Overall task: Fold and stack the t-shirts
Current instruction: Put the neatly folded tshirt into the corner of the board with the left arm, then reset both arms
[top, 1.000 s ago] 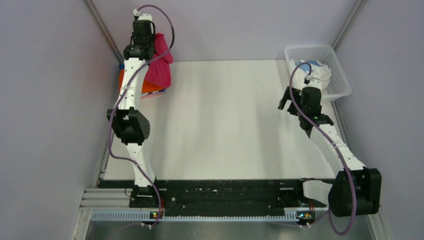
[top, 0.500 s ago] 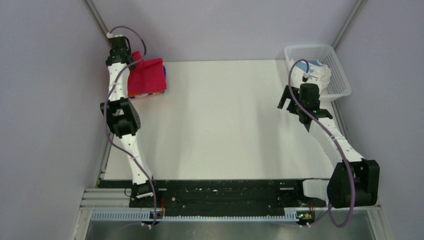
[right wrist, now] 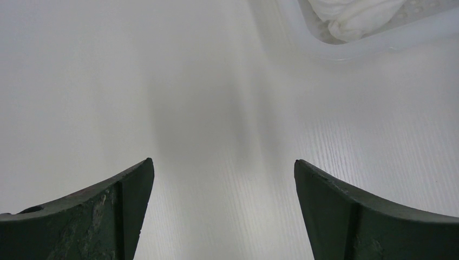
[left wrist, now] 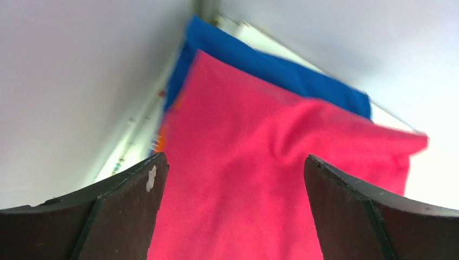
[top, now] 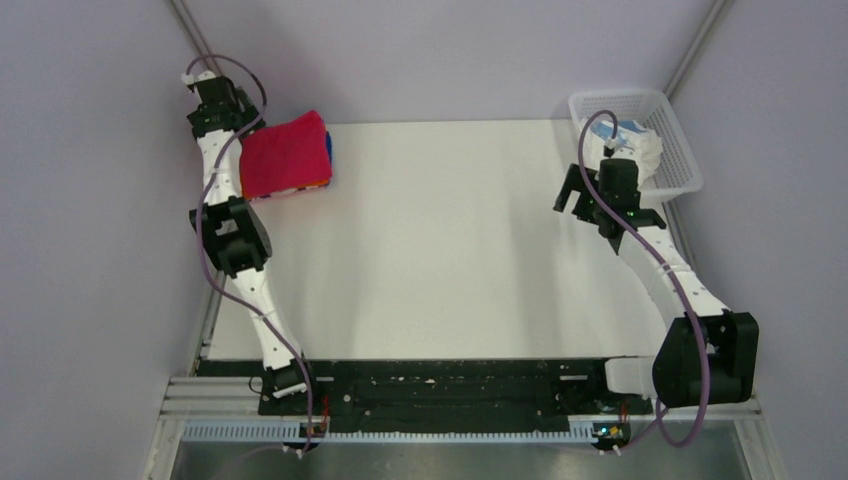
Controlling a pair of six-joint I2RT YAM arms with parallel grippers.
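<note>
A folded crimson-pink t-shirt [top: 285, 155] lies on top of a stack at the table's far left corner. A blue t-shirt [top: 328, 143] and an orange t-shirt [top: 303, 187] peek out from under it. My left gripper [top: 238, 120] sits just behind and left of the stack, open and holding nothing. In the left wrist view the crimson-pink shirt [left wrist: 270, 179] fills the space between the spread fingers, with the blue one [left wrist: 270, 65] beyond and a sliver of orange [left wrist: 161, 142]. My right gripper [top: 580, 200] hangs open over bare table beside the basket.
A white mesh basket [top: 680, 150] at the far right corner holds crumpled white cloth [top: 645, 150] and a bit of pale blue cloth [top: 620, 130]. Its corner [right wrist: 325, 46] shows in the right wrist view. Walls close in on both sides and at the back.
The left gripper has opened and let go of the crimson-pink shirt, which now lies flat on the stack. The left arm drew back left. The right arm stayed about where it was.
</note>
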